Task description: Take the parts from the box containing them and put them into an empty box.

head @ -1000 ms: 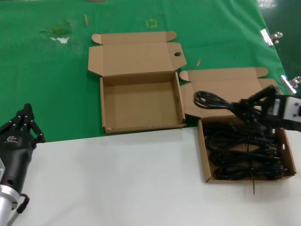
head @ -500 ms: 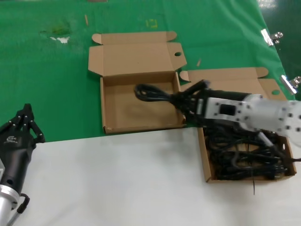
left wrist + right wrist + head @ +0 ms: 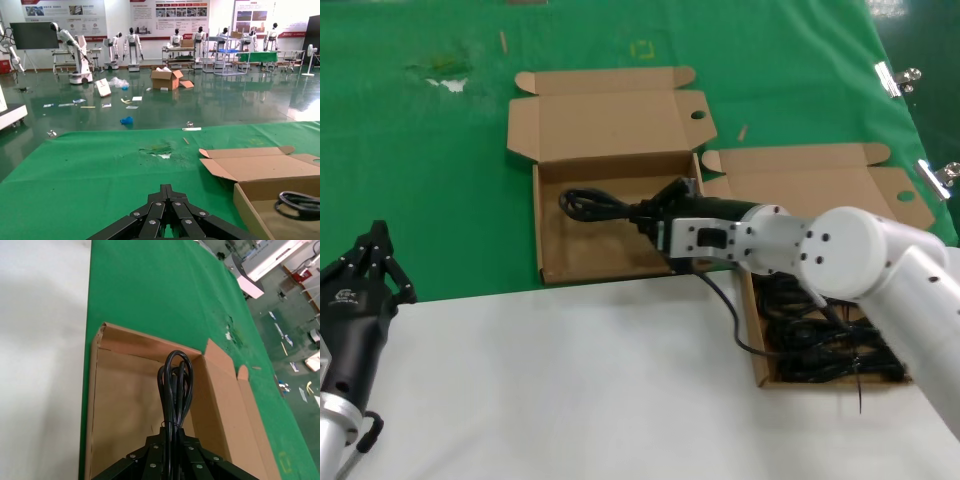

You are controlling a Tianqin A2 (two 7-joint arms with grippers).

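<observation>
My right gripper (image 3: 645, 212) is shut on a black power cord (image 3: 588, 204) and holds it over the tray of the left cardboard box (image 3: 548, 262), which has nothing else in it. In the right wrist view the cord's loop (image 3: 175, 385) sticks out ahead of the gripper (image 3: 173, 432) above that box's floor (image 3: 125, 410). The right cardboard box (image 3: 756, 360) holds several more black cords (image 3: 820, 345), partly hidden by my right arm. My left gripper (image 3: 375, 245) is shut and empty, parked over the green cloth at the near left; it also shows in the left wrist view (image 3: 166, 189).
Both box lids lie open toward the back; the left lid (image 3: 610, 120) has a small round hole. A white table surface (image 3: 570, 380) lies in front of the green cloth (image 3: 420, 150). Metal clips (image 3: 895, 78) sit at the cloth's right edge.
My right gripper has carried the cord leftward from above the right box to over the left box's tray. The left arm has not moved.
</observation>
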